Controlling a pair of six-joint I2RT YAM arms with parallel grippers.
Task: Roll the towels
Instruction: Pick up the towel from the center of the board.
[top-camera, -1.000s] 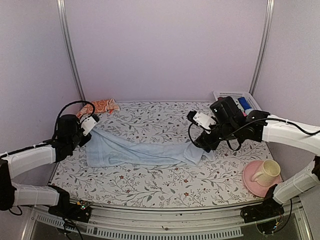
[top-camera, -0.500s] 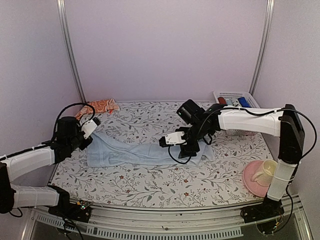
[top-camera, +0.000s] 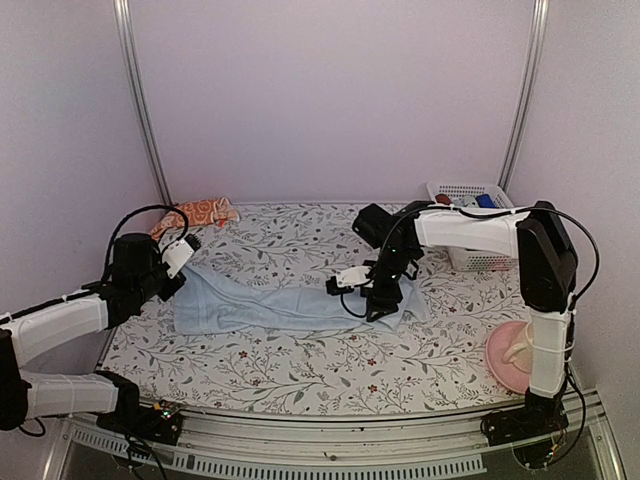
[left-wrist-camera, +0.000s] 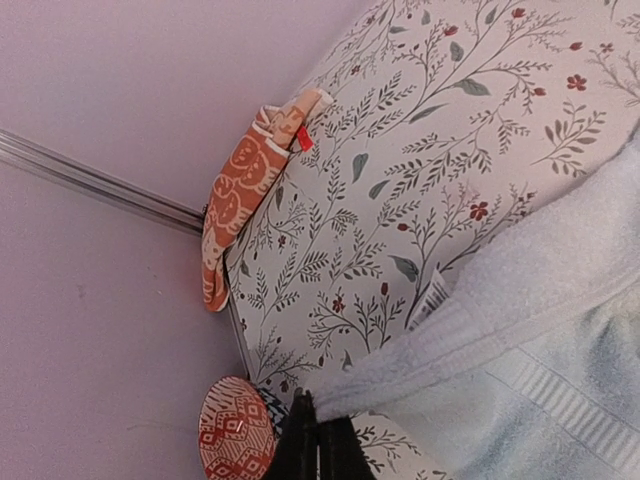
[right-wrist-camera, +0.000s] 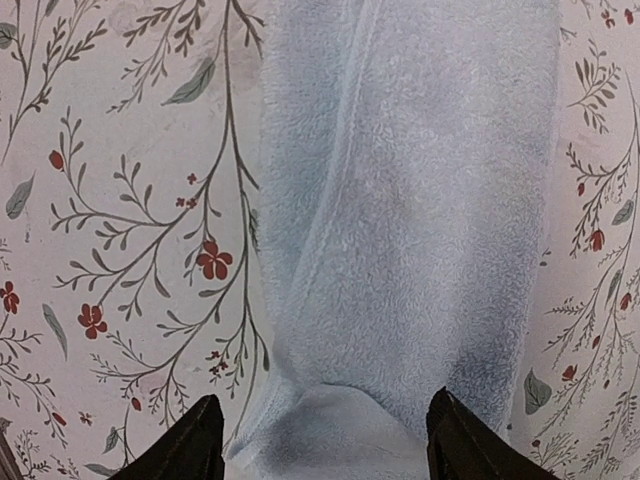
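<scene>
Our left claw (left-wrist-camera: 318, 428) pinches the left corner of the plain light blue cloth towel (top-camera: 280, 305) on the counter (top-camera: 300, 372). Our right claw (right-wrist-camera: 325, 440) straddles its right end, open. Closing there, we risk snagging one layer and skewing the roll.

Tabletop (top-camera: 300, 372) count: 1 light blue towel (top-camera: 265, 300), 1 orange printed towel (top-camera: 200, 212), 1 white basket (top-camera: 466, 189), 1 pink saucer (top-camera: 497, 363).

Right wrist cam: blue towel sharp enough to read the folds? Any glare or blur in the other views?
Right wrist: blue towel sharp, pile and folds readable, flat light, no glare; right gripper near-black, slightly soft. Left wrist: mildly soft overall, towel pale but not blown out, orange towel print legible. Top external: even lilac light, faint shadows, posts leaning, a wide-angle look.
</scene>
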